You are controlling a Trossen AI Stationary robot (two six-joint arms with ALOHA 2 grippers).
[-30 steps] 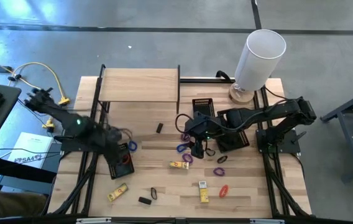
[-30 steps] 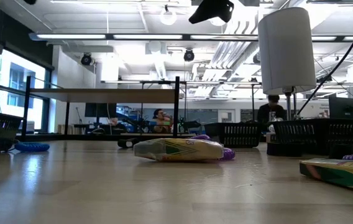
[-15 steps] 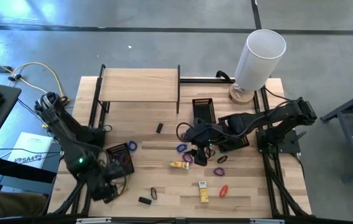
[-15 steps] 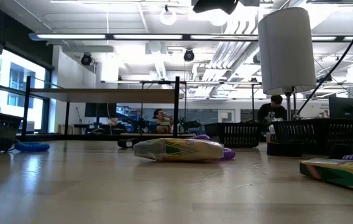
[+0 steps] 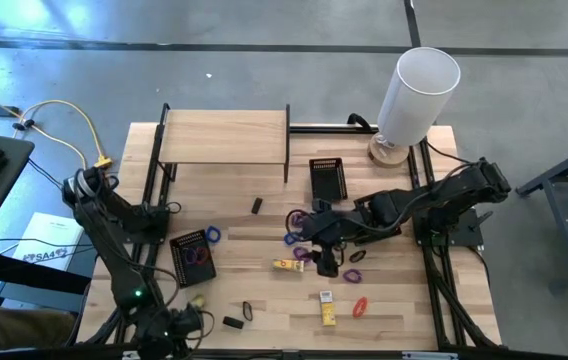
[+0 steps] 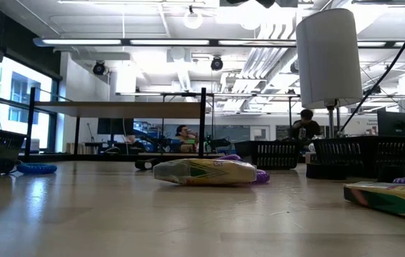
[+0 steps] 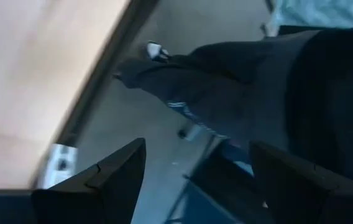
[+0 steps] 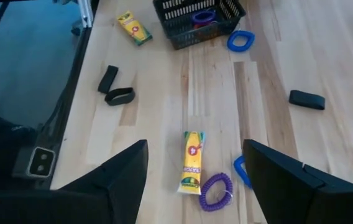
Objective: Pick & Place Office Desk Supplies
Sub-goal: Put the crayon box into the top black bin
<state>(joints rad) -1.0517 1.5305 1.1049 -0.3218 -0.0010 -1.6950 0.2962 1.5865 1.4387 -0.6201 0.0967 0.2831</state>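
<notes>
The right gripper (image 8: 192, 186), jaws wide and empty, hangs mid-frame in the high view over a yellow packet (image 8: 191, 162) touching a purple loop (image 8: 215, 190); closing there could snag both. The left gripper (image 5: 186, 327), open and empty, sits at the lower-left table edge (image 5: 264, 347).

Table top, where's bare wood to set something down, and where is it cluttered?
Free: the raised shelf, and the strip between it and the left tray, bare but for one black block. Crowded: the middle, where loops and a yellow packet lie under the open right gripper.
</notes>
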